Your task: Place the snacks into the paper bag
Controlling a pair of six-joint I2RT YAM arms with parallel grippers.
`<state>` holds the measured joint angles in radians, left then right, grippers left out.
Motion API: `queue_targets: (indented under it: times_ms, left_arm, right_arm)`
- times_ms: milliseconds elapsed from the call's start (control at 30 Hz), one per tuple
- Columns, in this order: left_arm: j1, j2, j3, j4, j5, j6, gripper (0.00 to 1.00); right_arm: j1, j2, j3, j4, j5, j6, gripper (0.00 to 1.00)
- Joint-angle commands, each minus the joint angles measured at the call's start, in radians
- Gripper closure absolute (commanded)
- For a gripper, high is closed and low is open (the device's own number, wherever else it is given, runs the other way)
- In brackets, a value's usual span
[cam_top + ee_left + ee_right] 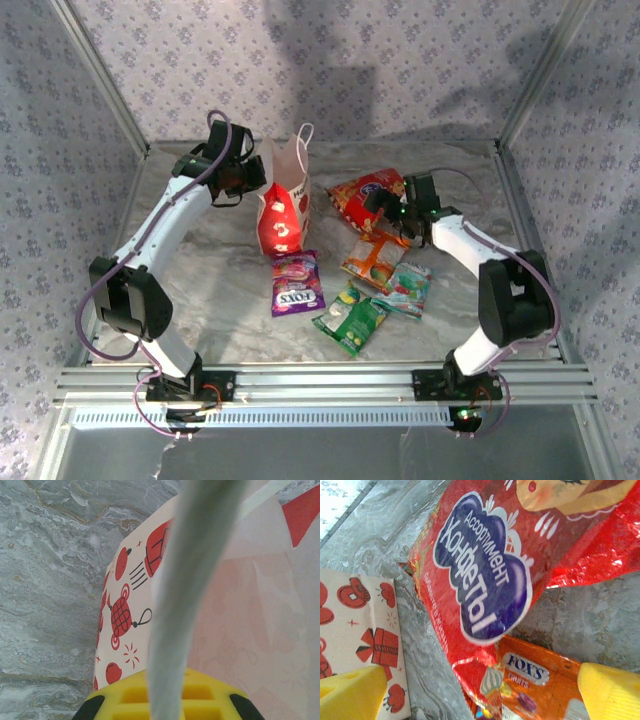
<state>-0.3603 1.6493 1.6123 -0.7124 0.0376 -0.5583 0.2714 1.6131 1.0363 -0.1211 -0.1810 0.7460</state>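
Five snacks lie on the marbled table (200, 300). The red packet (367, 192) is toward the far edge; the orange packet (375, 260), teal packet (407, 287) and green packet (350, 318) run from it toward the near edge; the purple packet (296, 283) is central. The paper bag (285, 205) stands upright left of the red packet. Left gripper (245, 178): jaws together on the bag's handle cord (190, 605). Right gripper (485, 695): jaws apart, above the red packet.

Upright paper bag (285, 200); purple packet (297, 283), green packet (352, 320), teal packet (408, 288), orange packet (372, 260) flat nearby; red packet (368, 195) overlapping orange.
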Motion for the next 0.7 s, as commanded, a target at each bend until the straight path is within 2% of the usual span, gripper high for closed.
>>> queue_targets:
  times_ms: [0,233,433,667]
  left_arm:
    - [0.001,-0.008,-0.017,-0.024,0.021,0.024,1.00]
    - [0.004,0.012,-0.019,-0.021,0.037,0.026,1.00]
    - [0.005,0.026,-0.023,-0.017,0.054,0.031,1.00]
    - [0.008,0.036,-0.015,-0.013,0.064,0.026,1.00]
  right_arm:
    - [-0.006,0.061,0.048,0.029,-0.012,0.070,0.00]
    - [-0.023,0.244,0.147,0.060,-0.041,0.195,0.00]
    - [-0.038,0.327,0.228,0.072,-0.026,0.216,0.00]
    - [-0.062,0.362,0.204,0.007,-0.040,0.209,0.12]
